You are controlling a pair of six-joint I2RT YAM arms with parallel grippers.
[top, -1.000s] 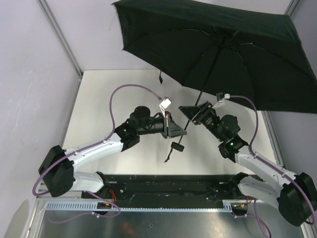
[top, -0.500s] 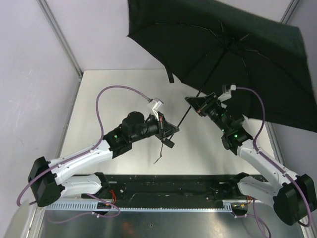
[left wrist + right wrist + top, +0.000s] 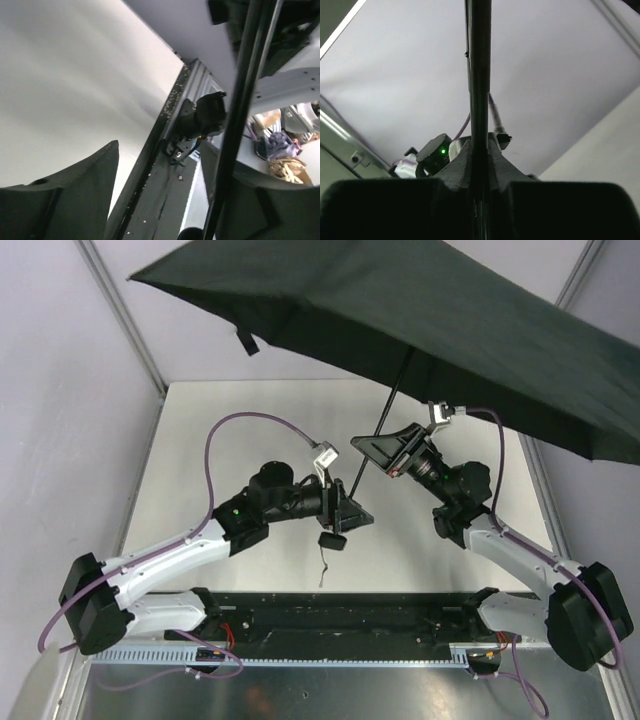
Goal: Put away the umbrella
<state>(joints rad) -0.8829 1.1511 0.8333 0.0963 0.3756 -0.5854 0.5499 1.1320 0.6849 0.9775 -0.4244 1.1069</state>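
The umbrella [image 3: 430,310] is open, its black canopy spread across the top of the top external view. Its slim shaft [image 3: 392,400] slants down to the small handle [image 3: 332,540], with a cord dangling below. My right gripper [image 3: 372,445] is shut on the shaft partway up; in the right wrist view the shaft [image 3: 479,75] is pinched between the jaws of the right gripper [image 3: 480,165]. My left gripper [image 3: 350,512] is open just above the handle. In the left wrist view the shaft [image 3: 240,115] runs beside the right finger, and the left gripper [image 3: 165,200] holds nothing.
The white table [image 3: 220,440] lies under both arms, with grey walls and a metal post [image 3: 125,315] at the left. The canopy overhangs the table's right side. A black base rail [image 3: 340,610] runs along the near edge.
My left gripper has opened and let go of the umbrella's lower end. The right gripper closed on the shaft, and the canopy has swung left and flattened.
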